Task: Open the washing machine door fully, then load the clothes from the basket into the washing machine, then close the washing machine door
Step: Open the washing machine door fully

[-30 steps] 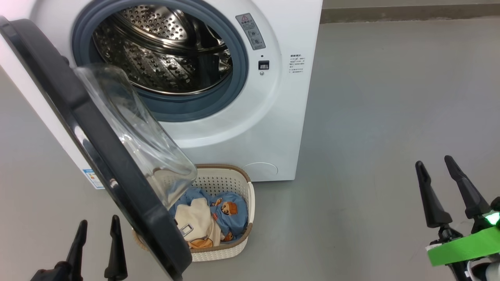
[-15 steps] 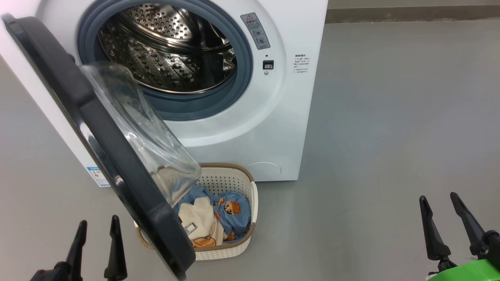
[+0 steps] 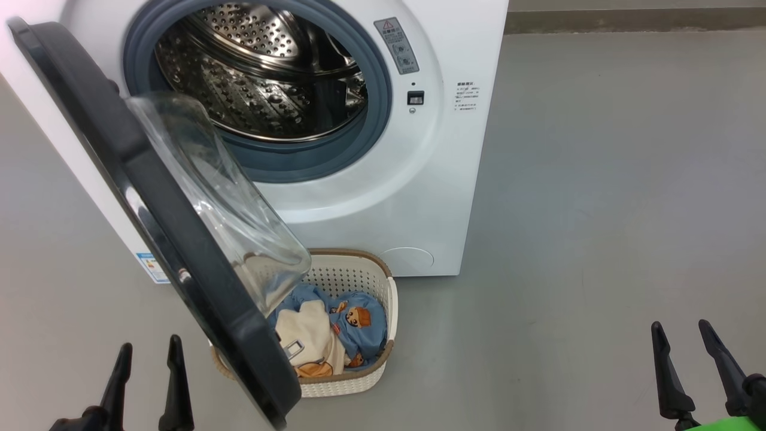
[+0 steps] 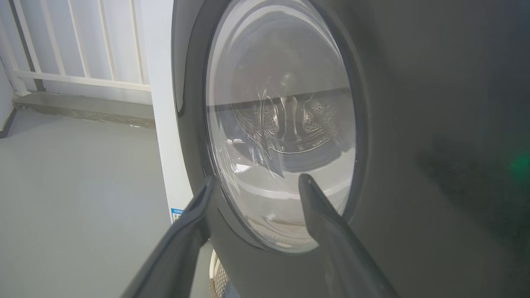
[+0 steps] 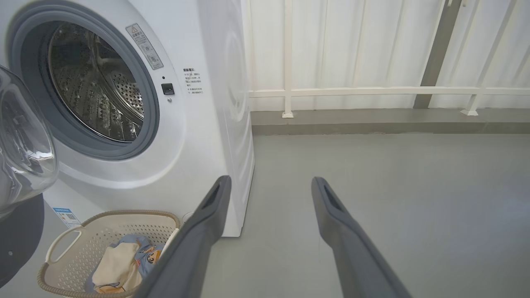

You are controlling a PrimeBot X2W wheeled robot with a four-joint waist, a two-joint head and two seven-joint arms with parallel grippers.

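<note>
While the washing machine door (image 3: pixel 179 221) stands only part open, both pincers are spread wide and hold nothing.
Door edge runs diagonally from upper left to lower middle of the head view, its free end overhanging the left half of the basket (image 3: pixel 359 383), which sits on the floor touching or just beside the washing machine (image 3: pixel 371 203) front, clothes (image 3: pixel 335 329) inside, long axis running left to right along the machine front. Left gripper (image 3: pixel 149 342) is nearer but on the door's outer face, so the door blocks it. Right gripper (image 3: pixel 681 324) is well apart, basket up-left of it, path clear; likely the reaching arm. Versus a second ago: right gripper lower in frame, green tape nearly out; camera shifted slightly; door, basket and left gripper unchanged.
</note>
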